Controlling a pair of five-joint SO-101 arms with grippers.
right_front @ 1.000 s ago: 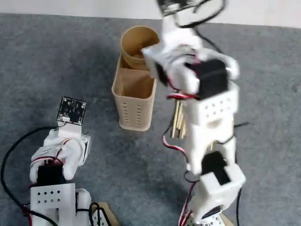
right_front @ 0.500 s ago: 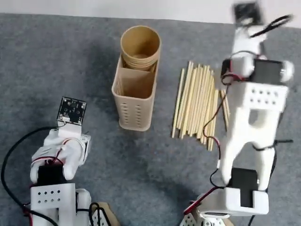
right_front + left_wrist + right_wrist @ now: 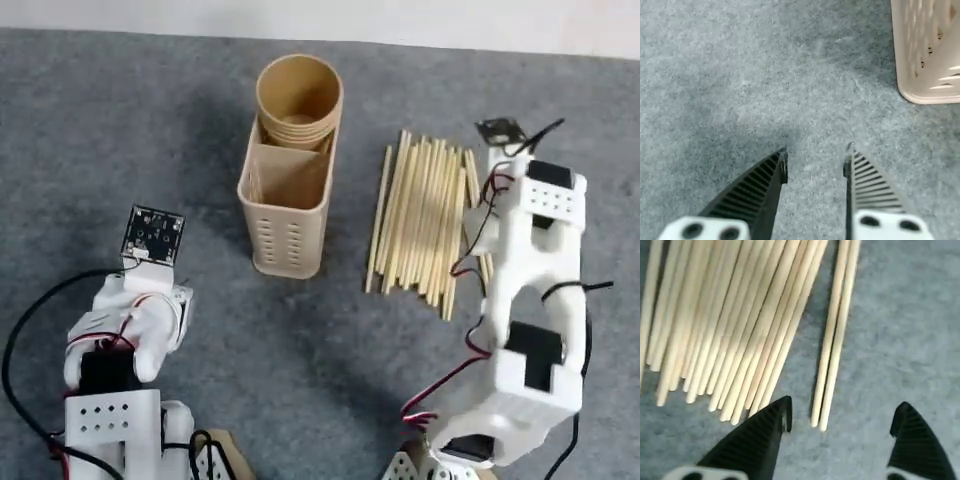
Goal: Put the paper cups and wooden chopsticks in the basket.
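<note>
Directly above two chopsticks (image 3: pixel 831 350), the right hand (image 3: pixel 842 415) gapes.

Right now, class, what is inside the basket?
Paper cups, nested, stand in the far compartment of the basket. The near compartment looks empty, but its floor is hidden by the front wall, as are the cups' lower parts.

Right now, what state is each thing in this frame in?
basket: upright, near compartment empty.
paper cups: stacked upright in its far compartment.
wooden chopsticks: lying bunched on the carpet, outside the basket.
left tool: open, empty, over bare carpet.
right tool: open, empty, at the chopsticks' ends.
</note>
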